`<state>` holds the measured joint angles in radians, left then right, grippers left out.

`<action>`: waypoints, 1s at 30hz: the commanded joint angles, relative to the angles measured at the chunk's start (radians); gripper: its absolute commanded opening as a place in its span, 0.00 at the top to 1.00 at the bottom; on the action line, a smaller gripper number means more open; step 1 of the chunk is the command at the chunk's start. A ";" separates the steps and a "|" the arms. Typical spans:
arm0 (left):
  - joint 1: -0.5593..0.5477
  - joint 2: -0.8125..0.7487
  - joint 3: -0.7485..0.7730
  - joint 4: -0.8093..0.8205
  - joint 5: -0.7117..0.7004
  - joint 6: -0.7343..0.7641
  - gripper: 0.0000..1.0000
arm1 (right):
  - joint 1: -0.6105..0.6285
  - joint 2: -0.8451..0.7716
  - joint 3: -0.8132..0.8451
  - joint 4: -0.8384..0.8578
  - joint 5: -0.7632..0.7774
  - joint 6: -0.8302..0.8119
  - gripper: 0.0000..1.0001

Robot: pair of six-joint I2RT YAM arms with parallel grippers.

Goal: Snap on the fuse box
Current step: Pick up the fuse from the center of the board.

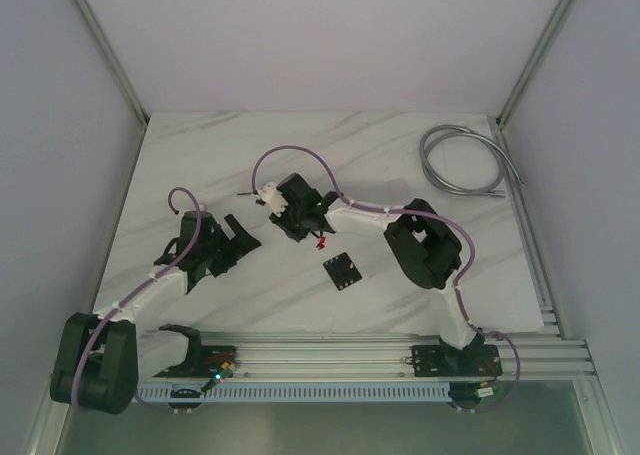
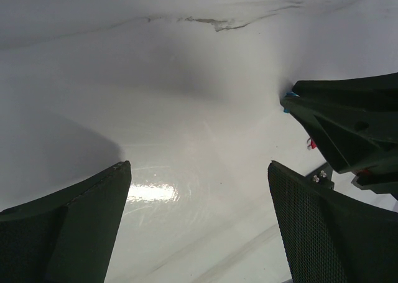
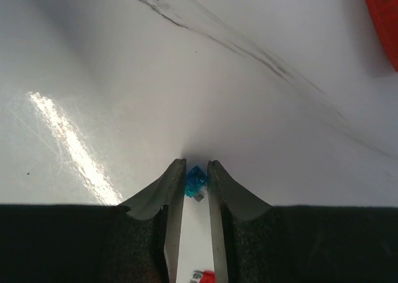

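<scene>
The fuse box (image 1: pixel 342 270), a small black square block, lies flat on the white marble table, a little right of centre. Just up and left of it my right gripper (image 1: pixel 288 227) points down at the table. In the right wrist view its fingertips (image 3: pixel 196 168) stand narrow with a tiny blue fuse (image 3: pixel 195 180) between them at the very tip, not yet gripped. A red fuse (image 3: pixel 208 275) lies on the table lower between the fingers, apart from them. My left gripper (image 1: pixel 240 237) is wide open over bare table (image 2: pixel 199 171), holding nothing.
A loose red fuse (image 1: pixel 322 245) lies between the right gripper and the fuse box. A coiled grey cable (image 1: pixel 465 160) rests at the back right. An aluminium rail (image 1: pixel 330 360) runs along the near edge. A blurred red thing (image 3: pixel 382 22) shows at the right wrist view's top right.
</scene>
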<state>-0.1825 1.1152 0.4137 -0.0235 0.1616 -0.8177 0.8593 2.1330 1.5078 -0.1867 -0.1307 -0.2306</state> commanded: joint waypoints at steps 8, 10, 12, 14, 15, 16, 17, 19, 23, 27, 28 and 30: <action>0.007 -0.023 -0.012 -0.016 0.025 -0.010 0.00 | 0.004 -0.127 -0.160 -0.122 0.189 0.267 0.83; 0.008 -0.024 -0.012 -0.016 0.027 -0.012 0.00 | 0.003 -0.154 -0.193 -0.125 0.199 0.339 0.81; 0.008 -0.024 -0.013 -0.015 0.028 -0.013 0.00 | 0.004 -0.180 -0.220 -0.126 0.198 0.404 0.76; 0.008 -0.025 -0.013 -0.014 0.031 -0.016 0.00 | 0.004 -0.200 -0.243 -0.125 0.189 0.461 0.73; 0.008 -0.027 -0.015 -0.014 0.033 -0.015 0.00 | 0.004 -0.207 -0.252 -0.124 0.182 0.476 0.71; 0.008 -0.028 -0.016 -0.014 0.034 -0.016 0.00 | 0.005 -0.216 -0.258 -0.124 0.178 0.492 0.70; 0.007 -0.031 -0.016 -0.012 0.036 -0.018 0.00 | 0.005 -0.221 -0.264 -0.125 0.173 0.505 0.68; 0.008 -0.035 -0.020 -0.012 0.037 -0.019 0.00 | 0.008 -0.232 -0.275 -0.125 0.165 0.521 0.66; 0.007 -0.045 -0.026 -0.013 0.040 -0.023 0.00 | 0.019 -0.238 -0.280 -0.132 0.158 0.523 0.63; 0.008 -0.051 -0.031 -0.011 0.043 -0.024 0.00 | 0.037 -0.229 -0.269 -0.152 0.178 0.509 0.60; 0.007 -0.052 -0.031 -0.011 0.045 -0.024 0.00 | 0.040 -0.223 -0.261 -0.164 0.186 0.508 0.60; 0.008 -0.056 -0.032 -0.012 0.047 -0.026 0.00 | 0.049 -0.217 -0.246 -0.187 0.193 0.507 0.60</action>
<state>-0.1825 1.0767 0.3969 -0.0238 0.1879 -0.8368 0.8886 1.9179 1.2499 -0.2947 0.0418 0.2623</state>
